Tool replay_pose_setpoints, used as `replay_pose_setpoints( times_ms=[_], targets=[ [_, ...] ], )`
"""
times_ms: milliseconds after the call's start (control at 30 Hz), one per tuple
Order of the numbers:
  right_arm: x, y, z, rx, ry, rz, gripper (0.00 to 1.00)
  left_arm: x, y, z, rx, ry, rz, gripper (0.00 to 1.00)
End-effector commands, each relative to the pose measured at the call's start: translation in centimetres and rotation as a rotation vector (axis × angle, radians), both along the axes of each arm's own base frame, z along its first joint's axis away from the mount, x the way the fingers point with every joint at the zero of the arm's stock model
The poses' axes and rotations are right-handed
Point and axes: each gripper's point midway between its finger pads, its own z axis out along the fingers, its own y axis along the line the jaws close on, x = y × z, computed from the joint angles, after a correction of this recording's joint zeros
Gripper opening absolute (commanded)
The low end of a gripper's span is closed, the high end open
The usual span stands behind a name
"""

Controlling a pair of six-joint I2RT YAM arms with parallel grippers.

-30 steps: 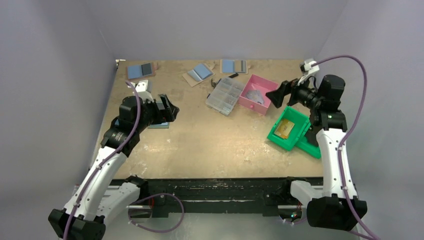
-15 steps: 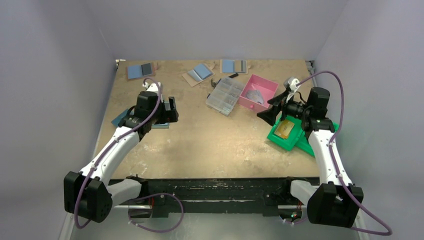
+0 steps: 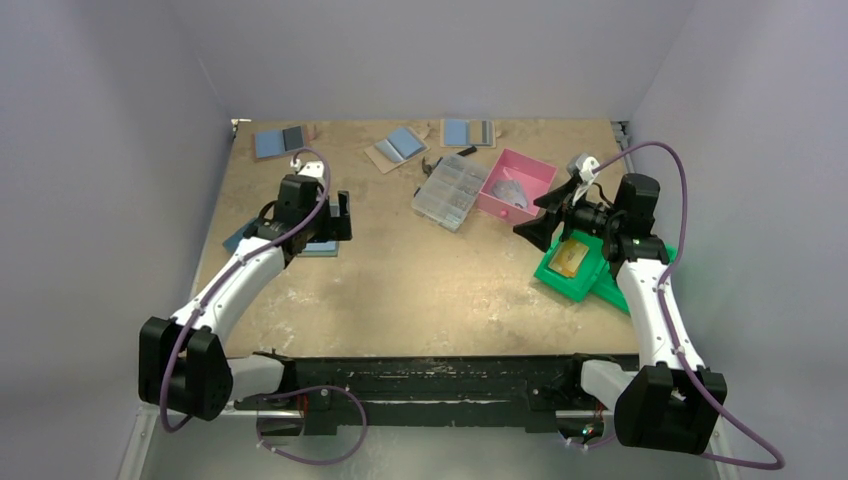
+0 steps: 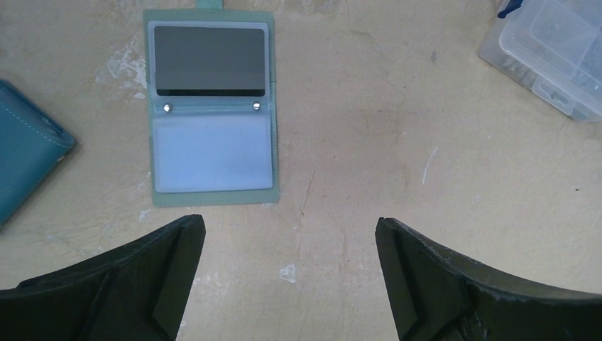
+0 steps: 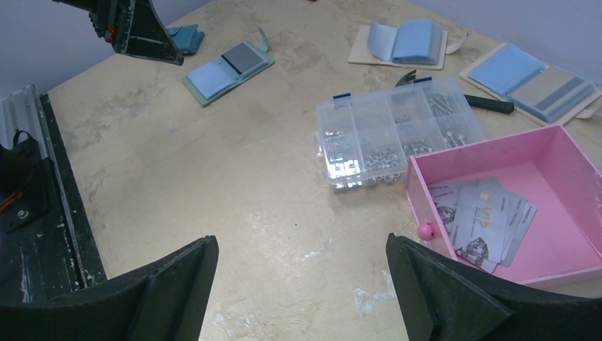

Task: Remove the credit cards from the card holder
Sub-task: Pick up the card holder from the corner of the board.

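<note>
The card holder (image 4: 210, 106) lies open and flat on the table, one half dark grey under a clear sleeve, the other pale blue, with a teal edge. The right wrist view shows the card holder (image 5: 228, 67) at upper left. My left gripper (image 4: 291, 227) hovers open just near of it, nothing between its fingers; from above the left gripper (image 3: 343, 218) covers most of the holder. My right gripper (image 5: 302, 245) is open over bare table, at the pink box's near right corner. Several credit cards (image 5: 486, 220) lie in that box. No loose card shows on the holder.
A closed teal wallet (image 4: 25, 156) lies left of the holder. A clear organiser box (image 3: 451, 190) sits mid-table beside the pink box (image 3: 505, 213). A green bin (image 3: 560, 275) stands under my right arm. Three other holders (image 3: 280, 140) (image 3: 400, 147) (image 3: 467, 132) line the back edge.
My right gripper has dropped and come nearer, from beside the pink box to the green bin's left. My left arm has lowered its elbow, its gripper staying over the holder. Both stay open.
</note>
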Motion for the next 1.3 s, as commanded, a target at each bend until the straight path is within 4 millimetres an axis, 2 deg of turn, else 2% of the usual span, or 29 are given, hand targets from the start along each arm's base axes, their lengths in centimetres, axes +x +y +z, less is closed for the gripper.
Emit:
replay_pose_setpoints(
  times_ms=[0, 133, 233, 400, 600, 700, 867, 933, 1000, 1100, 1267],
  targets=[
    [0.4, 0.2, 1.4, -0.003, -0.038, 0.007, 0.99, 1.4, 1.4, 1.8, 0.09, -0.04, 0.01, 0.99],
    [0.2, 0.3, 1.6, 0.001, -0.038, 0.016, 0.99, 1.9, 2.4, 1.7, 0.162, -0.023, 0.023, 0.99],
    [0.2, 0.3, 1.6, 0.002, -0.034, 0.016, 0.99, 2.3, 2.8, 0.7, 0.192, 0.0, 0.027, 0.98],
    [0.2, 0.5, 1.5, 0.0, -0.032, 0.018, 0.99, 3.2, 3.8, -0.3, 0.196, 0.032, 0.062, 0.91],
    [0.0, 0.9, 1.4, -0.003, -0.034, 0.025, 0.99, 4.1, 9.4, -0.7, 0.066, 0.016, 0.262, 0.85],
    [-0.1, 1.2, 1.6, -0.005, -0.039, 0.034, 0.99, 4.5, 13.1, -1.1, 0.012, 0.01, 0.391, 0.83],
    [-0.4, 2.0, 1.4, -0.012, -0.038, 0.054, 0.99, 6.6, 16.7, -1.3, 0.07, 0.022, 0.534, 0.81],
    [-0.4, 2.2, 1.2, -0.017, -0.034, 0.053, 0.99, 7.2, 17.6, -3.2, 0.109, 0.117, 0.579, 0.78],
    [-0.4, 2.3, 1.1, -0.022, -0.033, 0.053, 0.99, 6.6, 18.2, -5.1, 0.154, 0.252, 0.619, 0.69],
    [-0.4, 2.4, 1.1, -0.026, -0.034, 0.053, 0.99, 6.1, 19.1, -7.1, 0.203, 0.357, 0.672, 0.6],
    [-0.3, 2.3, 0.8, -0.03, -0.028, 0.044, 0.99, 5.9, 19.1, -8.2, 0.209, 0.359, 0.693, 0.59]
  ],
)
